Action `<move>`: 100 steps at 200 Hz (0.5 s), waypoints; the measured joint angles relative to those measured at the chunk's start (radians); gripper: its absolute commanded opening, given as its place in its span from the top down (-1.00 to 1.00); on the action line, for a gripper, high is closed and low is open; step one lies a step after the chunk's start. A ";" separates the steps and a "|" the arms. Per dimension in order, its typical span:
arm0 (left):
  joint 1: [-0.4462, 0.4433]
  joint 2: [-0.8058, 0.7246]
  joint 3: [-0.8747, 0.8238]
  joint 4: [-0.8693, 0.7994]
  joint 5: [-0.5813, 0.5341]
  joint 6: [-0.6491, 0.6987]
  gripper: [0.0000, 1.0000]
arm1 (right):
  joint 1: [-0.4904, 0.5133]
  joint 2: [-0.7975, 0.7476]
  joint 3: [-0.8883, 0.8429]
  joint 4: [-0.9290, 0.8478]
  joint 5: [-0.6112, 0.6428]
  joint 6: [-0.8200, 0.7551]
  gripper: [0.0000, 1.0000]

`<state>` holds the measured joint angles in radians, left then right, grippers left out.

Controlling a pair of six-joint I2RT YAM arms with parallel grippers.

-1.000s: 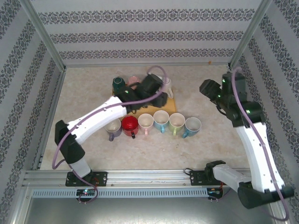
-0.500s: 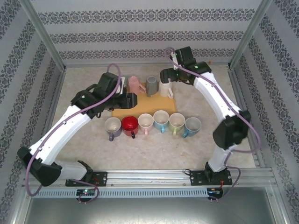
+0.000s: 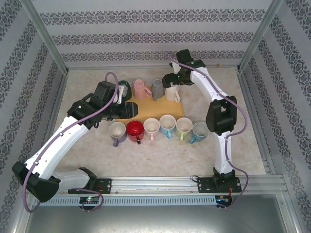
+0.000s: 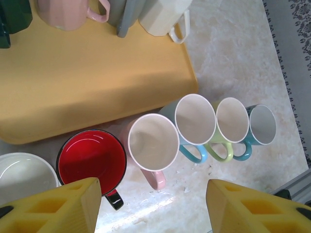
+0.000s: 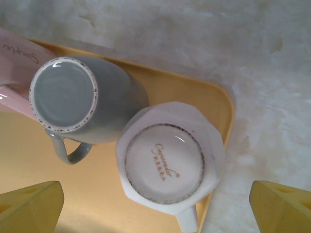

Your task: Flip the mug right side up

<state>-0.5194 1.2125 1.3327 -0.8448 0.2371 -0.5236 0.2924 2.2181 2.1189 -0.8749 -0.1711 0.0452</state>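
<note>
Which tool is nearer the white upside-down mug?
Right: the right tool hangs directly over the white mug; the left tool is over the upright mugs beside the tray.

The tray (image 4: 97, 77) is yellow. The white mug (image 5: 167, 162) has gold-brown lettering on its base. Beside it stand a grey mug (image 5: 92, 102), a pink mug (image 4: 65, 12) and a dark green mug (image 3: 123, 86). The red mug (image 4: 92, 156) has a black handle. The blue mug (image 4: 194, 121), green mug (image 4: 232, 121) and teal mug (image 4: 262, 125) are white inside. The table (image 4: 233, 58) is mottled beige. The walls (image 3: 146, 34) are white with grey floral bands.
</note>
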 measured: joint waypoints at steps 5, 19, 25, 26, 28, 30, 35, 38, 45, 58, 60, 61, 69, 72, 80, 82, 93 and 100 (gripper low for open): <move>0.002 0.000 -0.002 0.000 0.002 0.000 -0.19 | 0.000 0.003 0.002 0.000 -0.002 0.000 -0.96; 0.005 0.000 -0.008 0.000 0.006 0.000 -0.19 | 0.000 0.015 0.009 -0.003 -0.003 0.000 -0.96; 0.006 0.001 -0.008 0.000 0.008 0.000 -0.18 | 0.000 0.020 0.010 -0.004 -0.003 0.000 -0.95; 0.006 0.002 -0.008 0.000 0.008 0.000 -0.18 | 0.000 0.021 0.010 -0.004 -0.003 0.000 -0.95; 0.006 0.002 -0.008 0.000 0.009 0.000 -0.19 | 0.000 0.023 0.010 -0.004 -0.003 0.000 -0.95; 0.006 0.002 -0.008 0.000 0.010 0.000 -0.19 | 0.000 0.025 0.011 -0.004 -0.003 0.000 -0.95; 0.006 0.003 -0.008 0.000 0.012 0.000 -0.19 | 0.000 0.031 0.012 -0.005 -0.003 0.000 -0.93; 0.006 0.003 -0.008 0.000 0.013 0.000 -0.19 | 0.000 0.034 0.013 -0.004 -0.003 0.000 -0.92; 0.008 0.004 -0.008 0.000 0.014 0.000 -0.19 | 0.000 0.043 0.013 -0.004 -0.003 0.001 -0.91; 0.011 0.004 -0.008 0.000 0.014 0.000 -0.19 | 0.000 0.059 0.013 -0.005 -0.003 0.001 -0.90; 0.011 0.004 -0.008 0.000 0.014 0.000 -0.18 | 0.000 0.061 0.013 -0.005 -0.003 0.001 -0.90; 0.011 0.004 -0.008 0.000 0.014 0.000 -0.18 | 0.000 0.063 0.013 -0.005 -0.003 0.001 -0.89; 0.011 0.005 -0.008 0.000 0.014 0.000 -0.19 | 0.000 0.072 0.014 -0.005 -0.003 0.001 -0.88; 0.011 0.006 -0.008 0.000 0.014 0.000 -0.19 | 0.000 0.076 0.014 -0.005 -0.003 0.001 -0.88; 0.011 0.008 -0.008 0.000 0.014 0.000 -0.19 | 0.000 0.087 0.016 -0.005 -0.003 0.002 -0.86; 0.011 0.008 -0.008 0.000 0.014 0.000 -0.19 | 0.000 0.090 0.016 -0.004 -0.003 0.001 -0.86; 0.011 0.014 -0.008 0.002 0.014 0.000 -0.19 | 0.000 0.105 0.023 -0.005 -0.003 0.004 -0.81; 0.011 0.018 -0.008 0.003 0.014 0.000 -0.18 | 0.000 0.114 0.028 -0.005 -0.003 0.005 -0.78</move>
<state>-0.5083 1.2308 1.3243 -0.8417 0.2516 -0.5236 0.2920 2.3322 2.1471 -0.8803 -0.1741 0.0502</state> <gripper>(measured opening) 0.593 0.910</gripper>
